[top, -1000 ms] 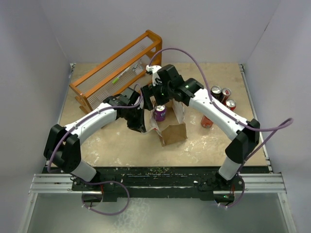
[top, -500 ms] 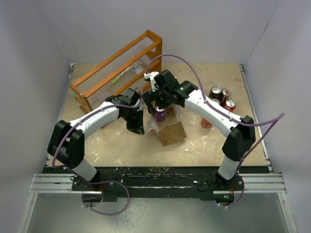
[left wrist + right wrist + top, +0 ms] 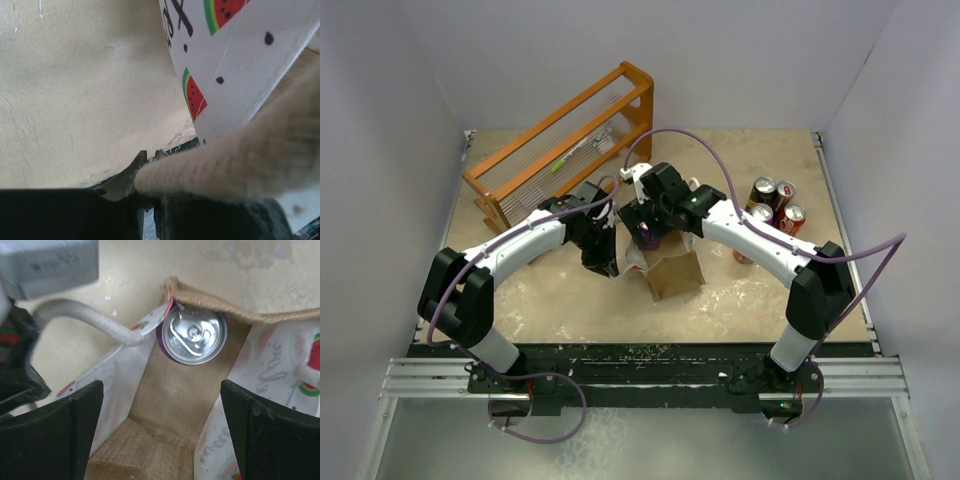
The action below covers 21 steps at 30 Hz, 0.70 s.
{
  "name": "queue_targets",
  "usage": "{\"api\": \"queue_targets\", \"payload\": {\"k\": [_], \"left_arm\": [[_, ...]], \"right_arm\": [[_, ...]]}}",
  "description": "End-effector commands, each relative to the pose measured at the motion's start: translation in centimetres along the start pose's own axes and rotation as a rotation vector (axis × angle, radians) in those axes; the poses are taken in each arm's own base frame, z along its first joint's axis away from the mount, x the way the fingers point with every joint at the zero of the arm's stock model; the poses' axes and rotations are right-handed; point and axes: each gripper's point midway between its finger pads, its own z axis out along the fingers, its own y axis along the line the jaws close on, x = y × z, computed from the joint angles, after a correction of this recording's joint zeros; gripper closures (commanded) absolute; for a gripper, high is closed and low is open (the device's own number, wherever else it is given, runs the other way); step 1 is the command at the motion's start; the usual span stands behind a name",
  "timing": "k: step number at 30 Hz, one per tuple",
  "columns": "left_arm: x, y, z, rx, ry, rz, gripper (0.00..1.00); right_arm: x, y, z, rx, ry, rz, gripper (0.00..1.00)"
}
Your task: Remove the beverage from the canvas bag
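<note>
Here the can [image 3: 192,335] stands upright inside the bag [image 3: 260,315], tucked into a corner against the rim; the right gripper [image 3: 160,390] hangs above it, jaws spread wide and empty; the left gripper [image 3: 145,172] is pinched closed on a white handle [image 3: 225,165], seemingly holding the mouth open. The likely trouble is that corner: a finger coming down could land on the rim or side panel instead of slipping past the can; the bag would then crumple, or the can tip.
</note>
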Motion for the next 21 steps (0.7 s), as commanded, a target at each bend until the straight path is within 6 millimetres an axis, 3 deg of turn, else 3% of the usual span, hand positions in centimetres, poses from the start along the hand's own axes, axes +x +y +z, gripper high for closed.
{"api": "queue_targets", "payload": {"k": [1, 21], "left_arm": [[-1.2, -1.6, -0.7, 0.035, -0.048, 0.060, 1.00], [-1.8, -1.7, -1.1, 0.023, -0.046, 0.097, 1.00]], "right_arm": [[0.8, 0.0, 0.9, 0.015, -0.008, -0.042, 0.00], [1.5, -2.6, 6.9, 0.071, -0.004, 0.107, 0.00]]}}
